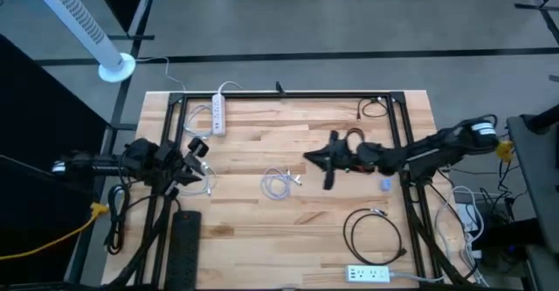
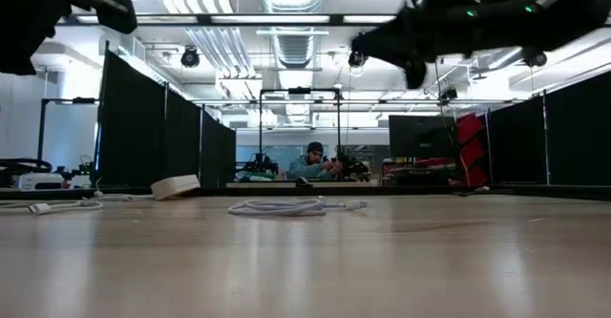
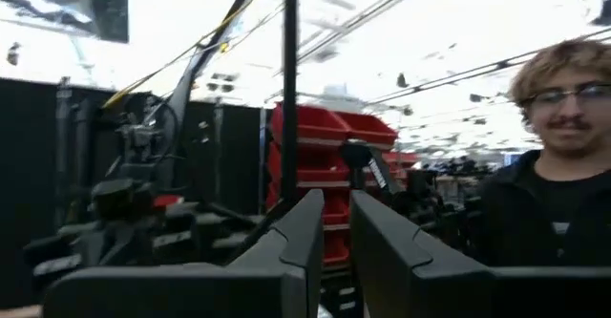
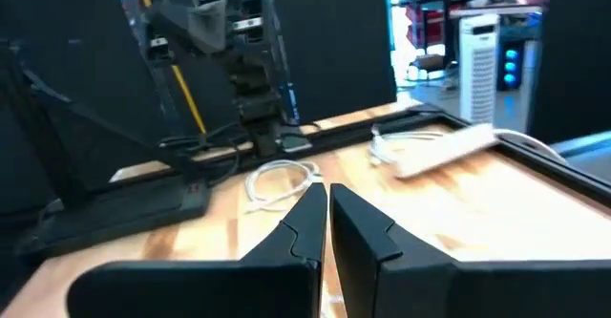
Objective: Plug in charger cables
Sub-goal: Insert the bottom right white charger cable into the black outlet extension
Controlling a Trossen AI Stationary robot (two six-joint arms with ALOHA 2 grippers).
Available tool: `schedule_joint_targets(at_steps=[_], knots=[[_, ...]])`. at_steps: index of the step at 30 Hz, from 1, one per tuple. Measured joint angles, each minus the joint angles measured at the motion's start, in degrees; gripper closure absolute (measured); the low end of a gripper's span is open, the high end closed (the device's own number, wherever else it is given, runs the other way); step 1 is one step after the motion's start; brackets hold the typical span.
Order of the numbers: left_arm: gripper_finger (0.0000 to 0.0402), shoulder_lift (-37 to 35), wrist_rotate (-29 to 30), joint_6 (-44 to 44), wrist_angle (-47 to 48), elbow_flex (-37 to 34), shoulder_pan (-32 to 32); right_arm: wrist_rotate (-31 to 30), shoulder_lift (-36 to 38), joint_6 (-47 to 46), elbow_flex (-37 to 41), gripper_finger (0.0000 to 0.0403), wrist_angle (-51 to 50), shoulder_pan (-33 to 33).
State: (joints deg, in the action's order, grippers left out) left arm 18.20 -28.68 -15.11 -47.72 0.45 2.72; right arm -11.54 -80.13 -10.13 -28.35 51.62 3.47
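Both tools nearly shut, empty; high view shows right tool (image 1: 316,158) beside white cable coil (image 1: 278,183).

pale, smooth-planked wooden table (image 1: 288,151), glossy white cable (image 1: 278,183), matt black hand (image 1: 316,158)

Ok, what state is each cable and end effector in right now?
White cable: coiled, ends loose, unplugged.
Black cable: looped, ends loose, unplugged.
Right end effector: shut, empty, raised over the table.
Left end effector: raised at the table's left side.
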Motion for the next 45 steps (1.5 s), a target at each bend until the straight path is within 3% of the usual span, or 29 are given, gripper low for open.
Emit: schedule_joint_targets(at_steps=[4,8,11,18,26,33,41,45], knots=[[0.0359,3.05,7.39,-0.4,2.43,0.0,-0.96,0.06,-5.4,5.64,-7.52,0.04,-4.3,2.24],[0.0359,6.51,21.7,-1.72,11.21,0.0,-0.9,0.01,-7.95,11.47,-14.74,0.04,-11.91,4.06],[0.0359,9.15,26.14,-1.92,15.71,0.0,-0.85,-0.01,-8.91,12.29,-19.38,0.04,-21.79,4.88],[0.0353,15.02,26.23,-0.8,15.39,0.0,-0.91,-0.06,-12.21,9.75,-26.24,0.04,-45.02,4.97],[0.0314,20.43,26.52,-0.31,15.24,0.0,-0.9,-0.08,-19.31,12.93,-27.93,0.04,-49.96,2.98],[0.0277,24.02,26.87,2.27,11.89,0.0,-0.85,-0.01,-23.49,-5.17,-29.49,0.0379,-51.77,-2.85],[0.0245,27.58,28.23,2.2,9.8,0.0,-0.85,3.12,-25.78,-21.31,-29.5,0.0281,-51.86,-4.62],[0.0236,29.59,28.25,2.16,9.67,0.0,-0.85,5.44,-25.91,-27.89,-29.58,0.0254,-53.32,-4.32]])
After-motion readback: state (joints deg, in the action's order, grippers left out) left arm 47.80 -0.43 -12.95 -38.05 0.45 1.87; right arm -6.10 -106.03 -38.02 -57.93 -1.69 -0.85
